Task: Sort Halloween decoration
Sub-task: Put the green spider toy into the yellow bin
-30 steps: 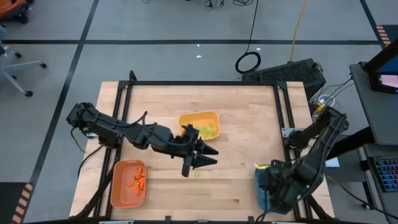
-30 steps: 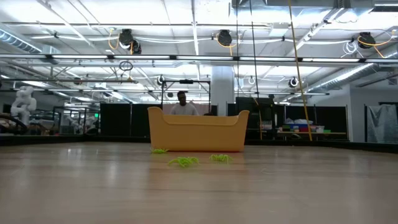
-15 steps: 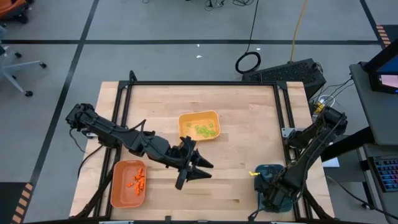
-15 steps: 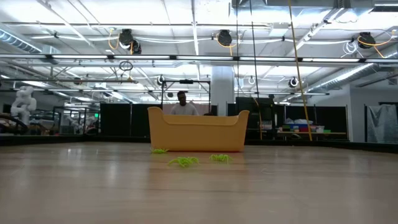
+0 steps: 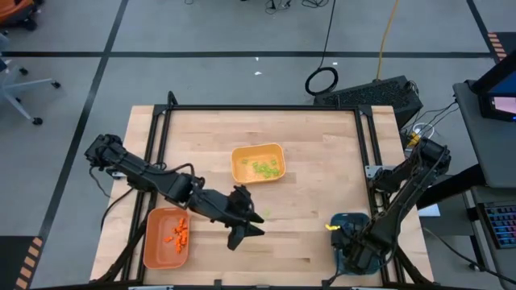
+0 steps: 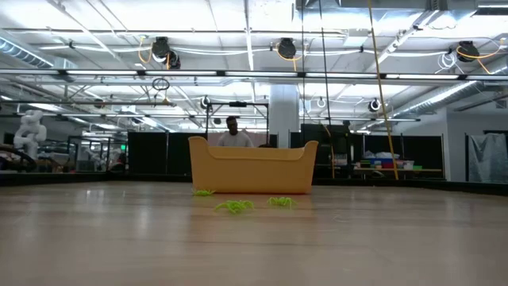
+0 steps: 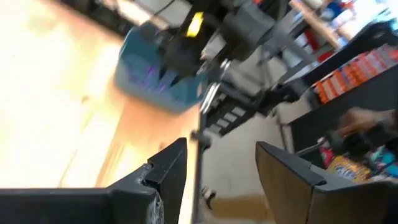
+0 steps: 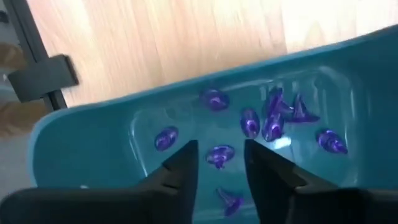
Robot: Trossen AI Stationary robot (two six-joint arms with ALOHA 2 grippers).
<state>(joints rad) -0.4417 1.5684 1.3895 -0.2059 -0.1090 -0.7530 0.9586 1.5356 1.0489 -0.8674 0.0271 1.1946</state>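
Note:
The Halloween decoration lies sorted by colour. Orange pieces point(image 5: 178, 232) are in the orange tray point(image 5: 158, 250), light green ones point(image 5: 264, 168) in the yellow tray point(image 5: 244, 154), and purple ones point(image 8: 273, 118) in the teal tray point(image 8: 93, 146). A few green pieces point(image 6: 234, 206) lie loose on the table in front of the yellow tray point(image 6: 250, 168). My right gripper point(image 8: 221, 163) points down into the teal tray, open, with a purple piece point(image 8: 219, 155) lying on the tray floor past its fingertips. My left gripper point(image 5: 244, 231) hovers open and bare between the orange tray and the table's middle.
The table's dark frame rails point(image 5: 161, 137) run along its left and right sides. In the left wrist view my right arm point(image 7: 242, 28) stands over the teal tray point(image 7: 155, 87). Bare wood point(image 5: 322, 153) lies to the right of the yellow tray. A person point(image 6: 232, 133) stands far behind.
My left gripper has moved toward the table's near edge and a little left, tipping further down. My right gripper has sunk over the teal tray at the near right, and more of the tray's far end shows now.

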